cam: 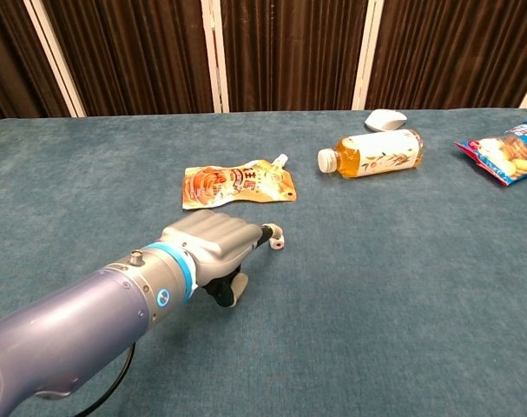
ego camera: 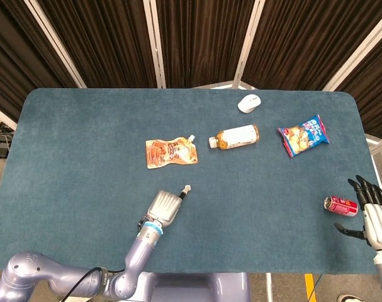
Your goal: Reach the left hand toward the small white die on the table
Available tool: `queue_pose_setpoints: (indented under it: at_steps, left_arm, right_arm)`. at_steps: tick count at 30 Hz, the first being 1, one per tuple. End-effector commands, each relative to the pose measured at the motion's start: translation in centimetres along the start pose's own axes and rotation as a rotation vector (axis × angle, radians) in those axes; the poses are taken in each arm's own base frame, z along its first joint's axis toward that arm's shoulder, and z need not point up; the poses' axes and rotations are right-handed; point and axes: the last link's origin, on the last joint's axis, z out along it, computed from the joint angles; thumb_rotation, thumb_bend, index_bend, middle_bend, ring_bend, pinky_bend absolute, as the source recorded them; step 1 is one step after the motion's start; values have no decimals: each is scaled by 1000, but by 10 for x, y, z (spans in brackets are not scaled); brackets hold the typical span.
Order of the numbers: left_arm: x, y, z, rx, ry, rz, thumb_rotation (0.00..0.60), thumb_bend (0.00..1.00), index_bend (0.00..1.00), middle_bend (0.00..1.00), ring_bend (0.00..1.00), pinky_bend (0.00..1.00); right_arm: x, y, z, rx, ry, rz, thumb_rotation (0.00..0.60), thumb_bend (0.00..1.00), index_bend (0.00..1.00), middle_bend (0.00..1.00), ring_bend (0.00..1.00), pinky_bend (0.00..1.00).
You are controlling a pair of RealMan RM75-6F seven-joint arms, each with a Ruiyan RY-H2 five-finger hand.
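- Head view: left hand [ego camera: 163,207] sits low over the table [ego camera: 65,145], near the middle of its near edge, with one finger stretched out toward the far-right and the others curled in, holding nothing. The small white die [ego camera: 187,187] lies right at that fingertip (contact cannot be told from here), a little short of the orange pouch [ego camera: 170,153]. The right hand [ego camera: 373,217] hangs off the table's right edge beside the red can [ego camera: 340,206], fingers spread and empty, well apart from the die, so the left hand is by far the nearer.
- Chest view: the left hand [cam: 213,246] shows knuckles up, its extended finger pointing straight at the die [cam: 279,239], which peeks out just past the tip. The die lies directly ahead along the finger's line, so any remaining reach looks like a slight push forward, not sideways. The right hand is out of this view.
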Motion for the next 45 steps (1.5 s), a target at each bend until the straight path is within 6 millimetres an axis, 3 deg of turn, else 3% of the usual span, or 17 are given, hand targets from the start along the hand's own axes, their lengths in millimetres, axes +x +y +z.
queue_pose_setpoints:
  at_steps: [1,13,24,32,35,38,41,43,45]
  left_arm:
    - [0,-1,0,1,0,1,600,669,0,827,870,826]
    - [-8,2,-3,-16,-37,-5,600,670,0,827,870,826]
    - [-12,10,-20,-76,-39,-11,600,671,0,825,869,826]
    - [7,5,-32,-102,57,-62,600,671,0,794,834,803]
    - [21,-3,-40,-103,147,-66,600,613,0,697,731,709]
    - [35,-27,-65,-98,260,-56,600,473,0,481,539,540]
    - [39,-50,-85,-69,308,-46,600,431,0,180,267,336]
    - [40,-68,-99,-38,329,-50,600,386,0,16,53,141]
    - [40,-86,-113,-3,346,-59,600,347,0,0,0,26]
  right_arm:
    - [-1,0,-2,1,2,-1,600,5,63,0,0,0]
    - [0,0,-1,3,6,-4,600,5,63,0,0,0]
    - [0,-2,-2,6,10,-9,600,5,62,0,0,0]
    - [-1,-1,-3,11,13,-15,600,5,63,0,0,0]
    - [-1,1,-2,5,13,-16,600,5,63,0,0,0]
    - [1,1,-2,7,26,-20,600,5,63,0,0,0]
    - [0,1,-2,9,25,-28,600,6,62,0,0,0]
    - [-2,0,-2,12,23,-37,600,5,62,0,0,0]
    - [-2,-2,-2,17,26,-43,600,5,63,0,0,0]
